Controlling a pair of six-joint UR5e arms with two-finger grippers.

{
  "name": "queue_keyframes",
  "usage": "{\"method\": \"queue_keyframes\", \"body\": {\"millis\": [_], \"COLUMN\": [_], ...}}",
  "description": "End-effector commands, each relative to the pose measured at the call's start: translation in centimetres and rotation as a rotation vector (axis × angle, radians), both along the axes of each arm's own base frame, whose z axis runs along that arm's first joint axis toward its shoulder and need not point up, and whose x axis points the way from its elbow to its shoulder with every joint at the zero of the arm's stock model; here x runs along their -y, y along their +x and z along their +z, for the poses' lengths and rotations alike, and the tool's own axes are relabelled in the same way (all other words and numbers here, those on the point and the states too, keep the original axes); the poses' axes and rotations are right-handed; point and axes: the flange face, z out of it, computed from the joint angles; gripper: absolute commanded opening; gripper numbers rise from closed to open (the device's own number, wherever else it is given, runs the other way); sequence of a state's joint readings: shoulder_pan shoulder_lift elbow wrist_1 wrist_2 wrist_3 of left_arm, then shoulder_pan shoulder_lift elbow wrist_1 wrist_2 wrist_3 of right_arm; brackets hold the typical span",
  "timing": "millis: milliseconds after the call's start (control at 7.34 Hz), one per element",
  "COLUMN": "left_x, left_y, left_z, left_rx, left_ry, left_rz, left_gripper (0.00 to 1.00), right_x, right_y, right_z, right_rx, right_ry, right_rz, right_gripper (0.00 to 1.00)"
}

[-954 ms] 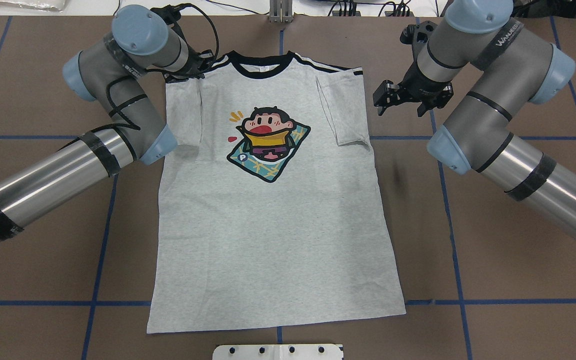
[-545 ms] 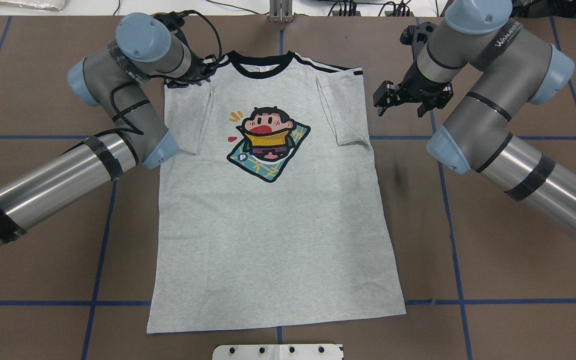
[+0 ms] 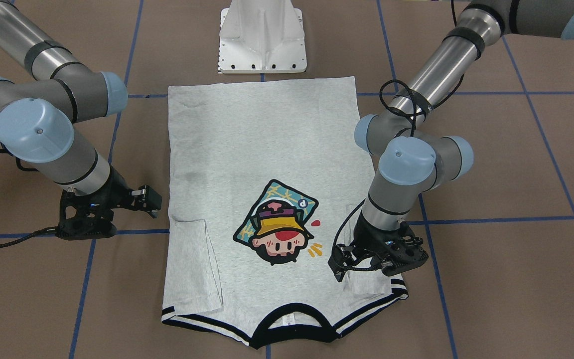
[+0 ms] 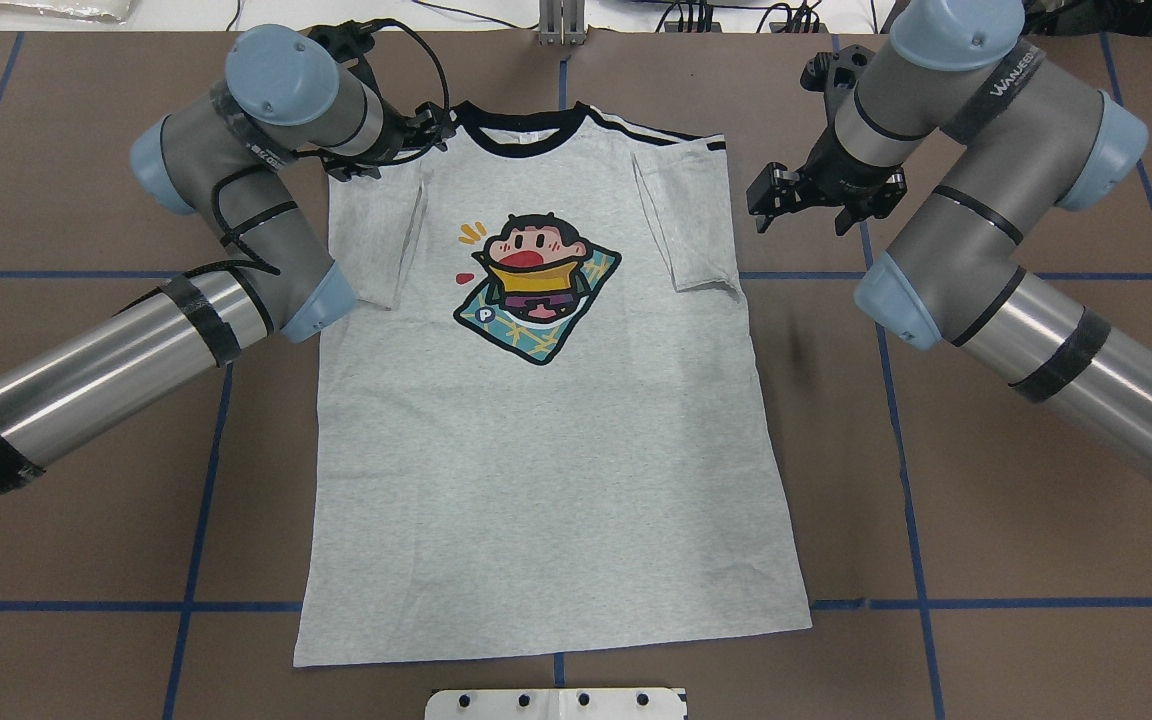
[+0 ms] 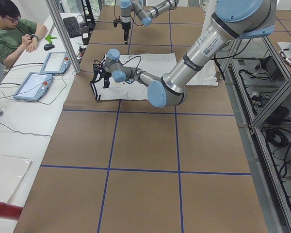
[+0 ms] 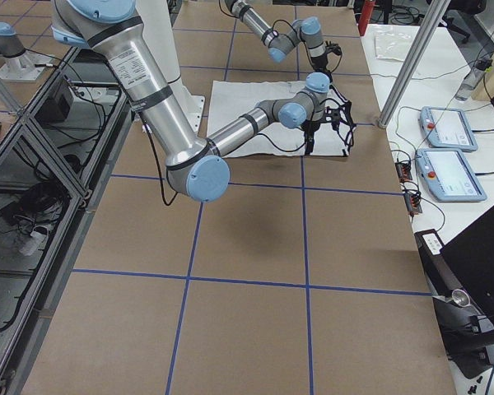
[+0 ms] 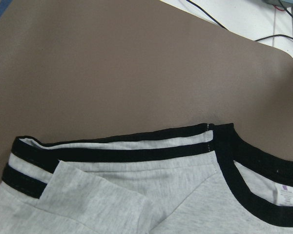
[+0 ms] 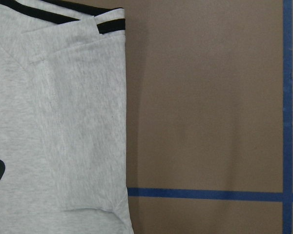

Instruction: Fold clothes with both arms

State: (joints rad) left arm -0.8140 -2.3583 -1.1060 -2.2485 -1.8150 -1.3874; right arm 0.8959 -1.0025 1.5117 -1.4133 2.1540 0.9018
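At the centre of the brown table [image 4: 986, 520], the T-shirt [image 4: 546, 480] lies flat, print side up. In the overhead view its collar [image 4: 524, 135] is at 12 o'clock and its hem [image 4: 546, 645] at 6 o'clock. The left sleeve [image 4: 371, 240] and the right sleeve [image 4: 691, 225] are both turned inward onto the body, so the sleeve stage looks done. The body itself is at full length and full width, so I judge that the side folds and the hem-to-collar fold remain.

The left gripper [image 4: 431, 122] hangs low over the striped shoulder at about 11 o'clock of the shirt, beside the collar. Its fingers are spread wide, and they pinch no cloth. The right gripper [image 4: 804, 195] sits off the shirt at about 2 o'clock, over bare table just beside the folded right sleeve. It has no cloth in it, and it is fully open too.

The only clear writing is a "P" [image 4: 484, 314] in a white circle, at 8 o'clock on the cartoon print [image 4: 534, 285]. The white neck label [image 7: 285, 195] carries a small purple mark too blurred to read. A black strap [image 4: 1014, 75] on the right arm has white lettering I cannot read with confidence.
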Motion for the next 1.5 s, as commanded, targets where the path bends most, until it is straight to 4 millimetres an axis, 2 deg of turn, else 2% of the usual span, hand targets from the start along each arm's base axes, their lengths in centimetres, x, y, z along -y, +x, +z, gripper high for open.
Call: {"method": "queue_keyframes", "body": {"millis": [0, 136, 273, 409, 545, 681, 818, 954, 1090, 1363], "left_x": [-4.3, -6.0, -7.5, -10.0, -12.0, -12.9, -14.7, -17.4, -18.9, -19.1], "left_y": [-3.5, -5.0, -6.4, -8.8, -10.6, -11.2, -12.4, -14.7, -15.4, -15.0], "left_z": [1.7, 3.2, 3.3, 5.0, 5.9, 7.1, 7.9, 8.8, 10.3, 10.1], "left_rx": [-0.021, -0.015, -0.008, -0.006, 0.007, 0.046, 0.047, 0.044, 0.033, 0.026], "left_ry": [0.032, 0.019, 0.007, 0.01, 0.025, 0.047, 0.072, 0.07, 0.055, 0.062], "left_rz": [0.072, 0.081, 0.079, 0.08, 0.1, 0.154, 0.223, 0.246, 0.311, 0.337], "left_gripper": [1.0, 1.0, 1.0, 1.0, 1.0, 1.0, 1.0, 1.0, 1.0, 1.0], "right_x": [-0.1, -0.7, -1.0, -1.4, -2.6, -5.6, -8.6, -10.5, -12.0, -15.3], "right_y": [0.1, -0.5, -0.9, -1.0, -1.6, -2.0, -2.3, -2.2, -1.8, -1.8], "right_z": [-0.1, -0.5, -0.5, -1.0, -1.3, -0.9, -1.6, -1.9, -1.8, -0.1], "right_rx": [0.01, 0.016, 0.016, 0.021, 0.028, 0.022, 0.028, 0.041, 0.048, 0.037], "right_ry": [-0.002, 0.001, -0.011, -0.005, -0.008, -0.009, 0.015, -0.002, -0.01, -0.025], "right_rz": [0.004, -0.002, 0.007, 0.007, 0.007, 0.023, 0.029, 0.042, 0.036, 0.004], "right_gripper": [1.0, 1.0, 1.0, 1.0, 1.0, 1.0, 1.0, 1.0, 1.0, 1.0]}}
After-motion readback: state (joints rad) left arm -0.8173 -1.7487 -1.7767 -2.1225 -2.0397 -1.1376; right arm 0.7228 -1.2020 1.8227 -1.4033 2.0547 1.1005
